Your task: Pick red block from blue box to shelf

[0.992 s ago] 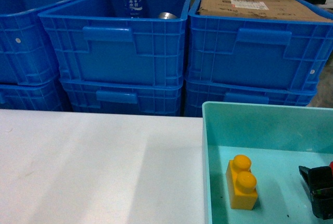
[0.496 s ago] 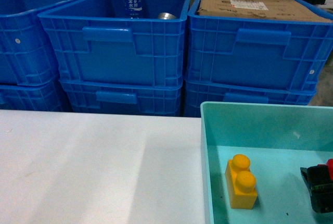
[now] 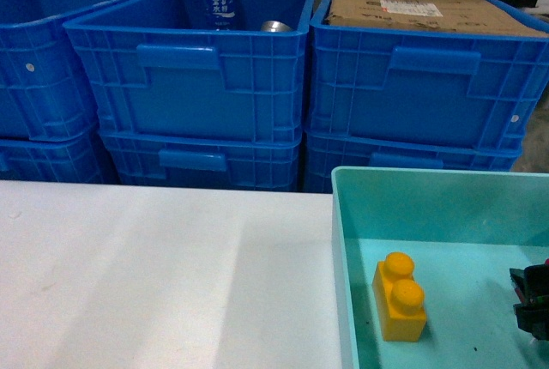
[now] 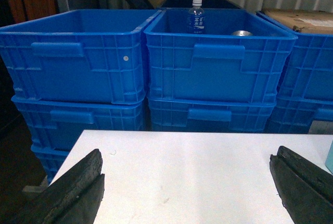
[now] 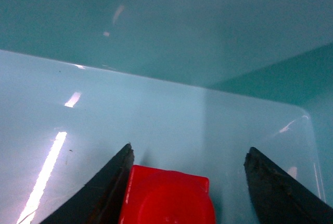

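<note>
One red block (image 5: 167, 195) sits between your right gripper (image 5: 190, 182)'s wide-spread fingers, touching the 9 o'clock one, on the blue box (image 3: 412, 184) floor. Your left gripper (image 4: 187, 182) hangs wide over the white table (image 3: 154, 275); blue crates (image 3: 189, 86) at 12.

We see the blue box (image 3: 347, 240) on the right of the table (image 3: 163, 275), a two-stud brick (image 3: 400, 296) in it left of the right gripper (image 3: 533, 300), which straddles the red block (image 5: 167, 195), with stacked crates (image 3: 189, 77) behind.
</note>
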Available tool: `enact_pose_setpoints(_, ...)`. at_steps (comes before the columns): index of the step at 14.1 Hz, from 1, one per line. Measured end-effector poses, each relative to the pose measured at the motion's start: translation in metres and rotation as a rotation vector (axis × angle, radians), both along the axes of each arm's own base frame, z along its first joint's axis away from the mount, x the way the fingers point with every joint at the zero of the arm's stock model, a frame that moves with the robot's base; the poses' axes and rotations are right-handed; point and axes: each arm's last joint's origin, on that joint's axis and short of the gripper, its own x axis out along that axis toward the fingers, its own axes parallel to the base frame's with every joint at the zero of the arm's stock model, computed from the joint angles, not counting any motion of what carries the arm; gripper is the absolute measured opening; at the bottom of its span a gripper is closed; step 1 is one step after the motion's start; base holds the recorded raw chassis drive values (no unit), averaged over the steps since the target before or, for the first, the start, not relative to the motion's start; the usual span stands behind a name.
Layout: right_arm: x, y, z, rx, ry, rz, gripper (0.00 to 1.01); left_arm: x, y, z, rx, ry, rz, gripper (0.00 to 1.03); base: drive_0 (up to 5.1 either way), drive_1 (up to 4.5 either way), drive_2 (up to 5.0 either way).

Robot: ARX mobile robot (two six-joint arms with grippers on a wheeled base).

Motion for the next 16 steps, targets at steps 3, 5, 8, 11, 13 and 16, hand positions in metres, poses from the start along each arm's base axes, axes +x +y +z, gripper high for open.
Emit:
enact_pose_setpoints(3, 0.000, 0.001, 0.003, 0.014, 0.001, -0.004, 0.33, 0.000, 0.000, 0.000, 0.000, 0.000, 0.000, 0.98, 0.0, 0.00, 0.0)
enact_pose_setpoints(5, -0.001, 0.001, 0.013, 0.020, -0.032, -0.010, 0.30, 0.000, 0.000, 0.000, 0.000, 0.000, 0.000, 0.98, 0.0, 0.00, 0.0)
enact_pose_setpoints(8, -0.008, 0.004, 0.024, 0.024, -0.064, 0.006, 0.30, 0.000, 0.000, 0.000, 0.000, 0.000, 0.000, 0.98, 0.0, 0.00, 0.0)
enact_pose_setpoints(11, -0.015, 0.005, 0.034, 0.036, -0.102, 0.008, 0.30, 0.000, 0.000, 0.000, 0.000, 0.000, 0.000, 0.98, 0.0, 0.00, 0.0)
enact_pose_setpoints(13, -0.020, 0.005, 0.048, 0.045, -0.152, 0.008, 0.30, 0.000, 0.000, 0.000, 0.000, 0.000, 0.000, 0.98, 0.0, 0.00, 0.0)
enact_pose_setpoints(16, -0.031, 0.005, 0.079, 0.059, -0.260, 0.024, 0.30, 0.000, 0.000, 0.000, 0.000, 0.000, 0.000, 0.98, 0.0, 0.00, 0.0)
